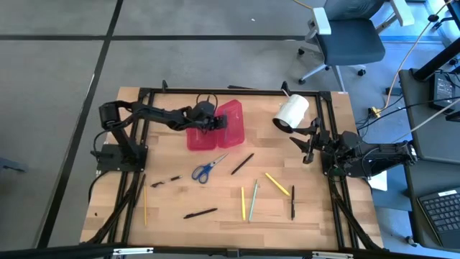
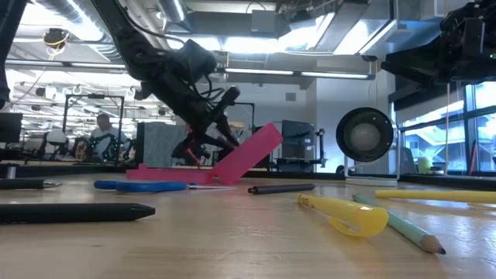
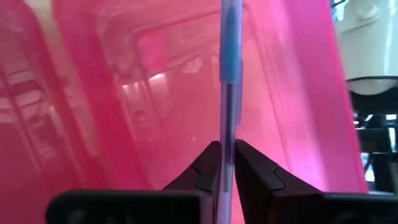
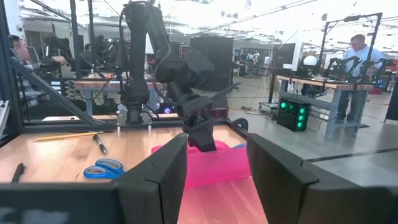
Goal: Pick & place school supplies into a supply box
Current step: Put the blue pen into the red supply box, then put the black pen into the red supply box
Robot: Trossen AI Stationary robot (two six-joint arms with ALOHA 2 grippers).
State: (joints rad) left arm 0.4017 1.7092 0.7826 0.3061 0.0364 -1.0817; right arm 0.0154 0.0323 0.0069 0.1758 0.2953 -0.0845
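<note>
The left pincer (image 1: 213, 122) hangs over the open supply box (image 1: 215, 126) at the far side of the table (image 1: 316, 216), its fingers drawn narrow on a thin clear pen with a blue band (image 3: 229, 74), which the left wrist view shows standing straight out between the fingertips against the pink plastic. The step in hand looks to be dropping this pen into the case. To do it well, the pen should lie along the length of the box and sit low in the tray before the fingers part, so that it does not bounce onto the tilted lid (image 2: 248, 153) or roll over the rim; whether the tip already touches the tray floor is hard to tell from here. The release should be gentle and the lift straight up, clear of the lid. The right pincer (image 1: 310, 147) waits with fingers wide near the white roll (image 1: 291, 111). The blue-handled scissors (image 1: 207, 169), a yellow pencil (image 1: 277, 184) and a black pen (image 1: 200, 213) lie loose on the table.
</note>
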